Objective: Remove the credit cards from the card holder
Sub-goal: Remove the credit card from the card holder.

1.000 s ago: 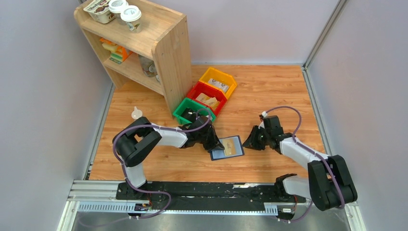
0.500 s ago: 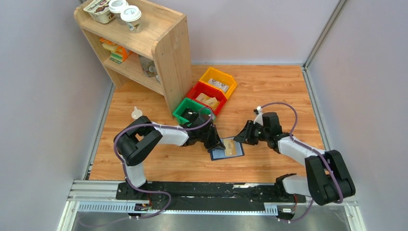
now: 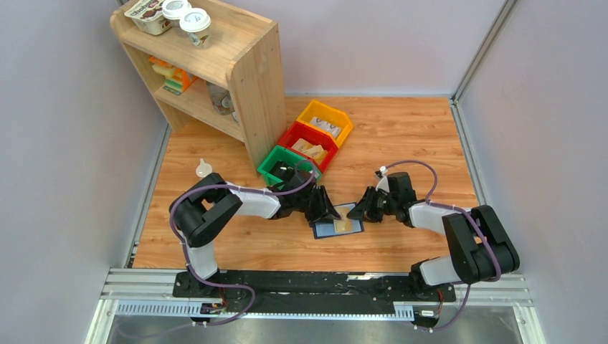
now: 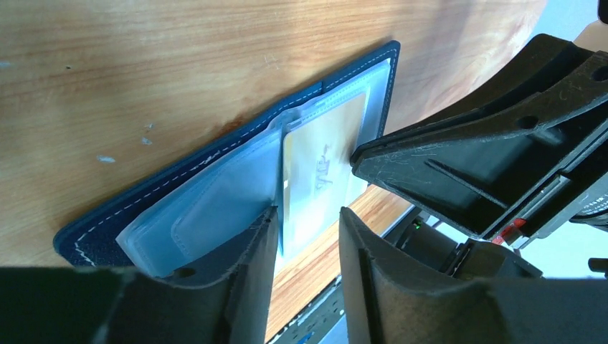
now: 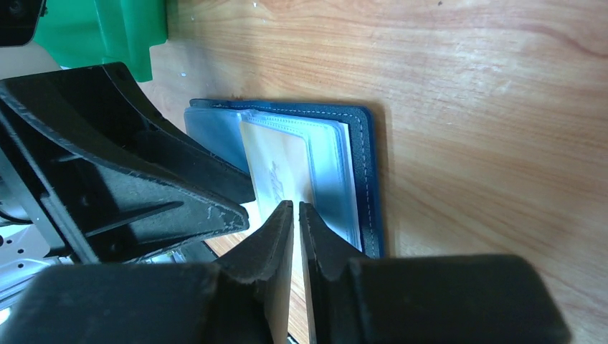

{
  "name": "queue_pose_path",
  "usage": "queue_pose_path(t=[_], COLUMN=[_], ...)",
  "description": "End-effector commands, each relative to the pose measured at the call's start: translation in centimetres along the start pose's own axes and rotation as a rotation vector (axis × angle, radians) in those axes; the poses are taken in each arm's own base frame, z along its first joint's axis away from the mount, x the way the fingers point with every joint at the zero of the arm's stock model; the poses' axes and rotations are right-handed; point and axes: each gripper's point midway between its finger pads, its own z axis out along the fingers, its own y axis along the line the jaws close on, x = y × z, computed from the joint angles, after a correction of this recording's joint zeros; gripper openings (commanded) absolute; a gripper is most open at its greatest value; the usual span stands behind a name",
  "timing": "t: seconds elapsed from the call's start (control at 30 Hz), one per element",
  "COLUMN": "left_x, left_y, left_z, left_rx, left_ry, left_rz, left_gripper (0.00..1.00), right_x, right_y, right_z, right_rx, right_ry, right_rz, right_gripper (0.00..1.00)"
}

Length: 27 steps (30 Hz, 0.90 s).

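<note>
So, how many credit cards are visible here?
1: a tan card in the open card holder, lying on the table; more may be hidden inside.

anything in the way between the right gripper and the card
Nothing visible does. The right gripper looks closed on the edge of the card in the open wallet. The left gripper stands open on the other side.

Robot lab cell — grey partition walls (image 3: 64,143), aluminium mounting rail (image 3: 143,292)
</note>
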Motion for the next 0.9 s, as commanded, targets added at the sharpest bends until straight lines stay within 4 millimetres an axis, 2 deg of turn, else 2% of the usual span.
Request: queue_pose_path(t=[0.0,0.23,0.27,0.3,0.33,0.37,0.47,0.63,0.7,0.8,0.87], left_x=[-0.3,-0.9,-1.1,-1.0,-1.6,-1.7,-3.1,-3.1,-2.8,-2.1,-1.8], left_y=[1.6,0.6,0.0,0.3,-0.6,-0.5,-1.8,-4.8,-5.4,-5.2,-4.0], left_z=[0.2,0.6,0.6,0.5,0.2,-0.3,-1.4,-1.9,-1.6,-0.9,-0.5], left_rx=[-0.052,0.012,0.041,0.044,0.084,0.099,0.174,0.308,0.333,0.321,0.271], left_ry=[-0.028,-0.058,-0.070,-0.077,-0.113,-0.135,-0.226,-0.233,-0.219,-0.187,-0.178], left_rz=[-0.047,-0.088,-0.094,-0.112,-0.109,-0.120,-0.111,-0.055,-0.047,-0.041,-0.062], left_gripper=[0.50,0.50,0.49,0.41,0.38,0.36,0.34,0.32,0.32,0.32,0.33], right_x=[0.9,1.1,1.2,1.4,1.4,1.3,1.4,1.4,1.3,1.4,1.3], right_y=[-2.6,-3.4,-3.5,-3.7,-3.7,-3.7,-3.9,-3.7,-3.6,-3.6,-3.7], right_z=[0.1,0.0,0.0,0.1,0.1,0.1,0.1,0.1,0.2,0.1,0.0], right_rx=[0.099,0.126,0.128,0.133,0.132,0.130,0.132,0.123,0.120,0.120,0.124], right_ry=[0.003,0.000,0.002,0.005,0.005,0.002,0.002,0.001,0.002,0.002,-0.005], right_rz=[0.052,0.071,0.075,0.080,0.083,0.082,0.087,0.100,0.098,0.100,0.100], right_gripper=[0.16,0.15,0.15,0.15,0.15,0.15,0.15,0.15,0.15,0.15,0.15])
